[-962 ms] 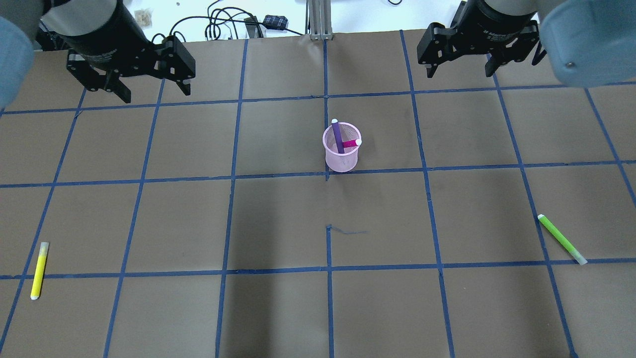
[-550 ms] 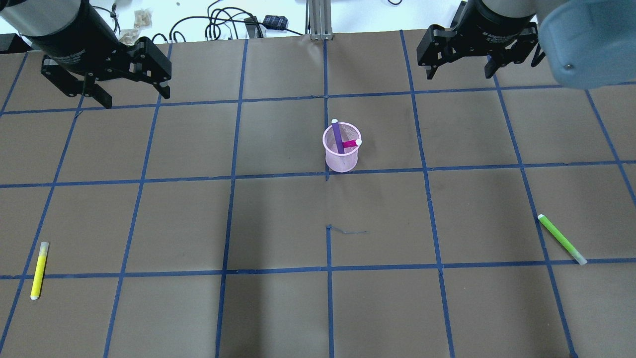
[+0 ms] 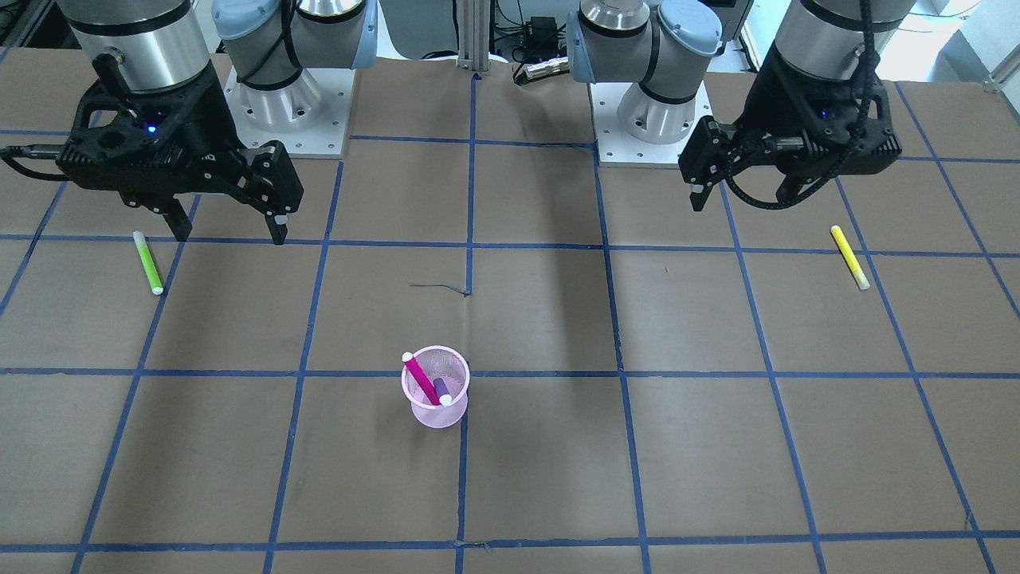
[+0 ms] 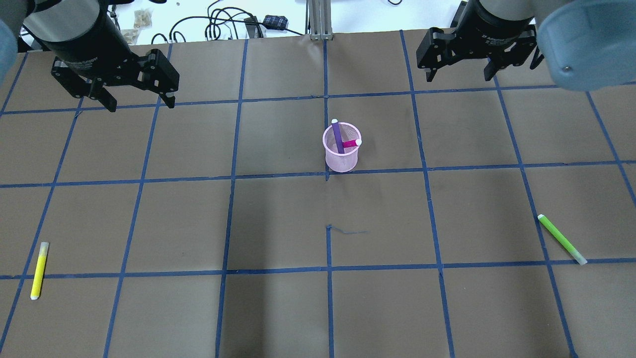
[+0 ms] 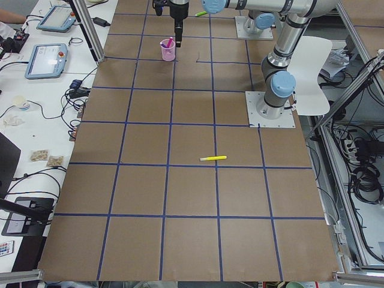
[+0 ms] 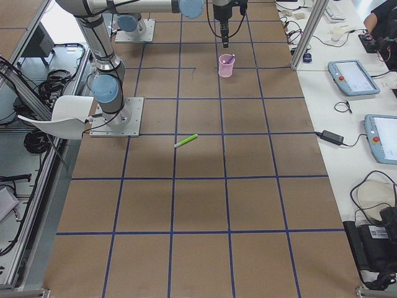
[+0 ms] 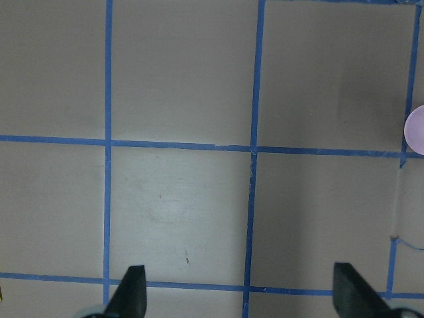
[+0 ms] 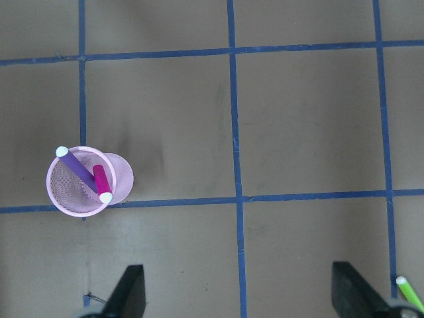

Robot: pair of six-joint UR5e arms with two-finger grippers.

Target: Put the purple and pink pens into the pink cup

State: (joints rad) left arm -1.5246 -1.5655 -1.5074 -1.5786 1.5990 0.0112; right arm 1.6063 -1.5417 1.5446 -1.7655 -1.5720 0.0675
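Note:
The pink mesh cup (image 4: 342,160) stands upright near the table's middle, also in the front view (image 3: 434,412) and the right wrist view (image 8: 71,202). The purple pen (image 4: 337,136) and the pink pen (image 4: 350,143) both stand leaning inside it, as the right wrist view shows for the purple pen (image 8: 78,169) and the pink pen (image 8: 101,180). My left gripper (image 4: 141,103) is open and empty, far back left of the cup. My right gripper (image 4: 458,75) is open and empty, far back right of it.
A yellow pen (image 4: 39,271) lies at the near left of the table. A green pen (image 4: 561,238) lies at the near right. Cables and a metal post lie beyond the table's far edge. Blue tape lines grid the brown surface.
My left arm swung left, away from the cup, then came slightly back right, staying open. The right arm, the cup and the pens have barely moved.

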